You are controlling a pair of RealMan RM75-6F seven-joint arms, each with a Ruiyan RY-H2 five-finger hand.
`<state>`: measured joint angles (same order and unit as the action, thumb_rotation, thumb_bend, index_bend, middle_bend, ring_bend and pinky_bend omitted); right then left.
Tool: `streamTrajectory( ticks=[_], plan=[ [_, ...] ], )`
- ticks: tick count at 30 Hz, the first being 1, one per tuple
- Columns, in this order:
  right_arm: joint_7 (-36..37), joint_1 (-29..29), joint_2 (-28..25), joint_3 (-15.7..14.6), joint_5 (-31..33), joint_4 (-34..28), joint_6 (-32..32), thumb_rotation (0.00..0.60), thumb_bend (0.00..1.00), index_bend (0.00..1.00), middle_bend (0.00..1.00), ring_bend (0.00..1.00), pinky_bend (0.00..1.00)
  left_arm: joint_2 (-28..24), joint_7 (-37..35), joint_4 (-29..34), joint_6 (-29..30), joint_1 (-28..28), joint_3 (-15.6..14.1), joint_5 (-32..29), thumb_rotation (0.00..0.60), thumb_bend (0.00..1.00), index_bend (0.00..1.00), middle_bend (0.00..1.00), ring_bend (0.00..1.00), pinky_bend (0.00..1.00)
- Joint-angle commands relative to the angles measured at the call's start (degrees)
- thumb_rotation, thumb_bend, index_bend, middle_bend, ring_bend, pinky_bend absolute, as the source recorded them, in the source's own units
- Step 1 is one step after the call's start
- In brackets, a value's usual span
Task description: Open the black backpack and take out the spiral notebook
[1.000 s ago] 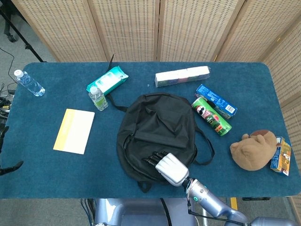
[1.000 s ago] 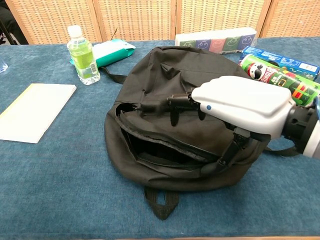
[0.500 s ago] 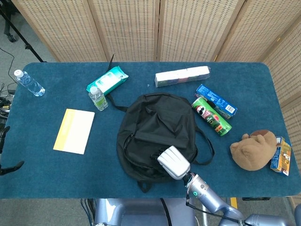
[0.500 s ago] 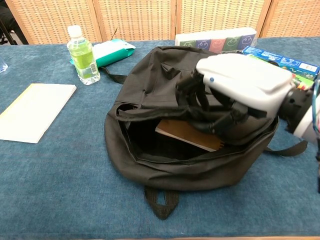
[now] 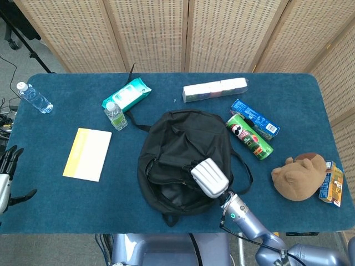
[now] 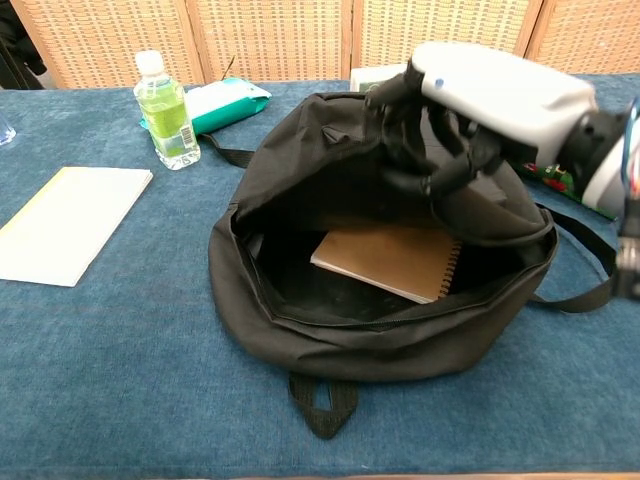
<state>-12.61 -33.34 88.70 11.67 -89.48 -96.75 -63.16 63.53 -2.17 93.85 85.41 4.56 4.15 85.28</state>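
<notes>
Nearest the camera, the black backpack (image 6: 330, 330) lies flat on the blue table (image 5: 55, 205), its mouth gaping toward me. The fabric looks limp and should sag shut once unsupported. Inside the opening rests the spiral notebook (image 6: 385, 258), brown cover up, wire binding along its right edge. I judge it light and fairly stiff, the card cover smooth, so a pinch across the free near-left corner, thumb beneath, should serve better than a grip on the wire coil, which could snag the zip edge.

Above it, my right hand (image 6: 470, 110) holds the upper flap lifted, dark fingers (image 6: 405, 135) curled and clenched in the cloth, palm facing down, forearm entering from the right. In the head view this hand (image 5: 209, 177) sits over the bag's near-right part.

My left hand (image 5: 6, 177) shows at the table's left edge, well apart from the bag, fingers spread and holding nothing.

Farther off stand a green bottle (image 6: 165, 110) and a yellow pad (image 5: 87, 154).
</notes>
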Motion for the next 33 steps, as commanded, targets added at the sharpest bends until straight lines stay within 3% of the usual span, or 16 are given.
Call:
streamTrajectory(
  ticks=[1, 8, 18, 29, 33],
  plan=[
    [1.25, -1.17, -1.32, 2.94, 4.31, -2.01, 1.49, 0.6, 0.52, 0.6, 0.67, 0.6, 0.72, 1.17, -2.54, -1.76, 0.92, 1.32, -0.6, 4.42, 0.6, 0.08, 0.0, 0.0, 0.0, 0.06],
    [-1.12, -3.99, -3.77, 8.25, 13.62, -6.46, 4.59, 0.6, 0.52, 0.6, 0.67, 0.6, 0.72, 3.35, -5.76, -5.47, -0.29, 6.23, -2.0, 14.22, 0.6, 0.11, 0.0, 0.0, 0.0, 0.06],
    [-5.34, -8.14, -7.2, 13.37, 28.24, -10.03, 7.88, 0.6, 0.54, 0.6, 0.67, 0.6, 0.72, 7.18, -9.05, -8.55, -1.91, 13.6, -2.49, 23.22, 0.6, 0.13, 0.1, 0.0, 0.0, 0.06],
    [-7.18, -11.74, -9.71, 14.36, 38.97, -11.7, 8.63, 0.6, 0.55, 0.6, 0.68, 0.6, 0.72, 12.86, -9.53, -9.4, -6.98, 20.78, -3.35, 27.41, 0.6, 0.16, 0.19, 0.0, 0.04, 0.09],
    [-7.32, -12.49, -10.74, 14.08, 40.1, -12.09, 8.76, 0.6, 0.62, 0.61, 0.68, 0.6, 0.72, 15.69, -9.23, -10.78, -7.66, 22.4, -3.55, 28.13, 0.6, 0.16, 0.21, 0.0, 0.06, 0.09]
  ],
)
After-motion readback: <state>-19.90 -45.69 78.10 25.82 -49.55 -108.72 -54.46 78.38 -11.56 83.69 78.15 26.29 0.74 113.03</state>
